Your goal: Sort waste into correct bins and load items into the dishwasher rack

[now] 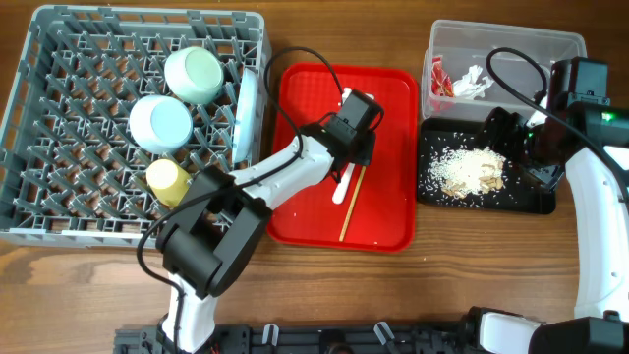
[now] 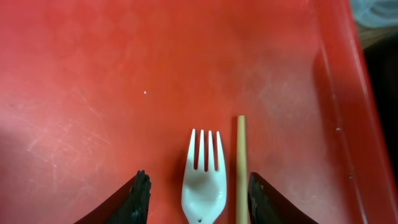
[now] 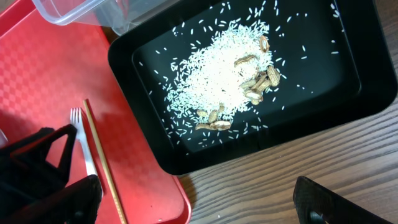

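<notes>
My left gripper [image 1: 354, 147] [image 2: 198, 193] is open low over the red serving tray [image 1: 305, 108], its fingers on either side of the white plastic fork [image 2: 204, 180] [image 1: 341, 187] and the wooden chopstick [image 2: 241, 168] [image 1: 351, 206] lying side by side. My right gripper [image 1: 521, 147] [image 3: 199, 199] is open and empty above the black tray [image 1: 432, 192] [image 3: 373, 93], which holds rice scraps [image 1: 470, 169] [image 3: 217, 68]. The clear tub [image 1: 511, 44] holds the red-and-white wrapper [image 1: 439, 79] and the tissue [image 1: 474, 82]. The grey rack [image 1: 59, 187] holds the green bowl [image 1: 201, 74], blue bowl [image 1: 160, 121], yellow cup [image 1: 167, 179] and upright white plate [image 1: 246, 108].
Brown peanut-like bits [image 3: 261, 81] lie among the rice. The clear tub's corner [image 3: 81, 9] and the red tray [image 3: 43, 81] show in the right wrist view, with the left arm [image 3: 31, 168] over the tray. Bare wooden table [image 1: 472, 265] lies in front.
</notes>
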